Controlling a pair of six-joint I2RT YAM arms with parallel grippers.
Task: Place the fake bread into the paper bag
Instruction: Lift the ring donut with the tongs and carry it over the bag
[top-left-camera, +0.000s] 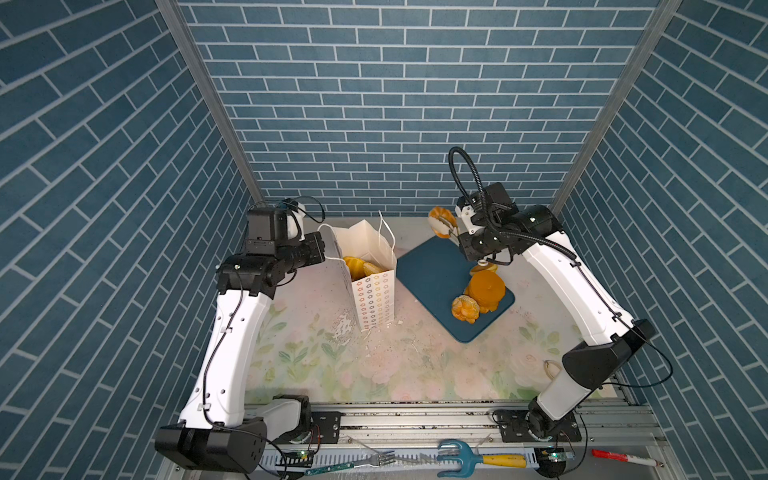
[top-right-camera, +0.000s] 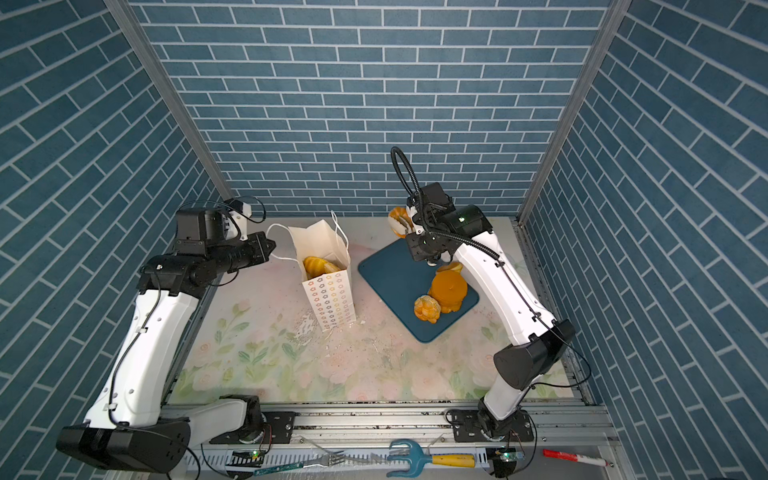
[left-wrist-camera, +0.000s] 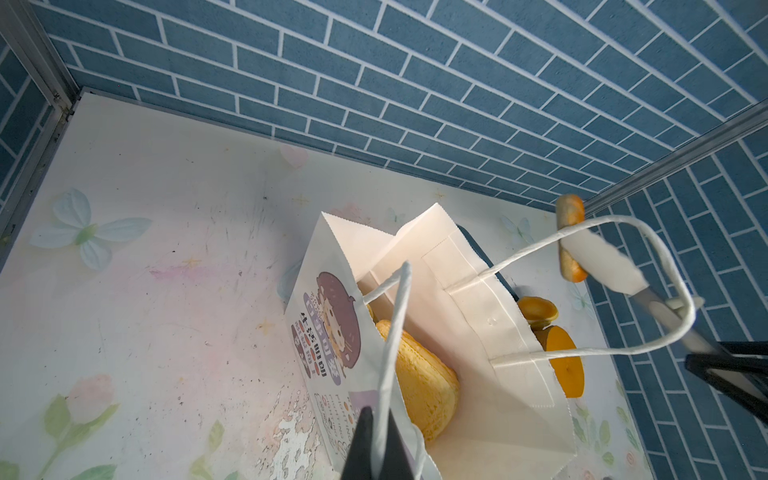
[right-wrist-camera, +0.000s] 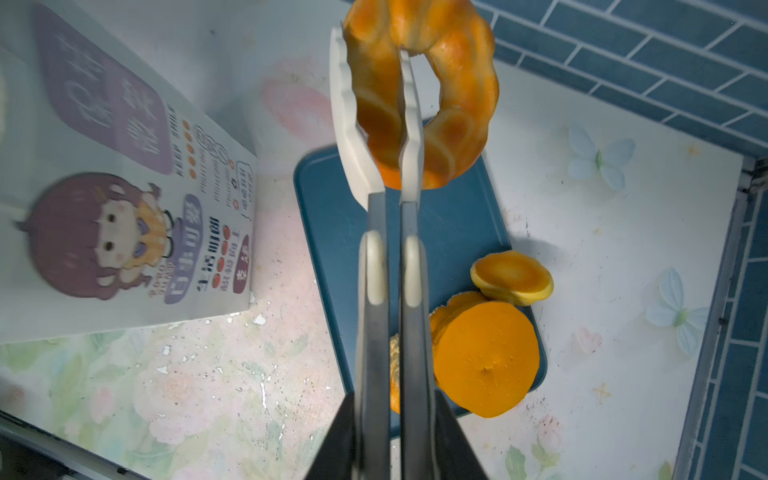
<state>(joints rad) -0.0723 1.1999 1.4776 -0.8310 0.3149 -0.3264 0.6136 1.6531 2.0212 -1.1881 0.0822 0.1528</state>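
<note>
One floral-print worktop. On it stands one tall white paper bag, upright with the mouth open. Flower pattern on the narrow side, cartoon girl and purple label on the broad face, two white cord handles. Left claw is clenched on one cord handle. One dark blue rectangular board sits just right of the bag.

The fake bread is all glossy golden-orange:
- Two pieces visible inside the bag.
- On the board: one thick round cake, one knotted bun, one small fluted round, and one piece half hidden under the cake, shape unclear.
- One ring doughnut held off the worktop near the board's far corner, with the right claw pinching one side of the ring.
</note>
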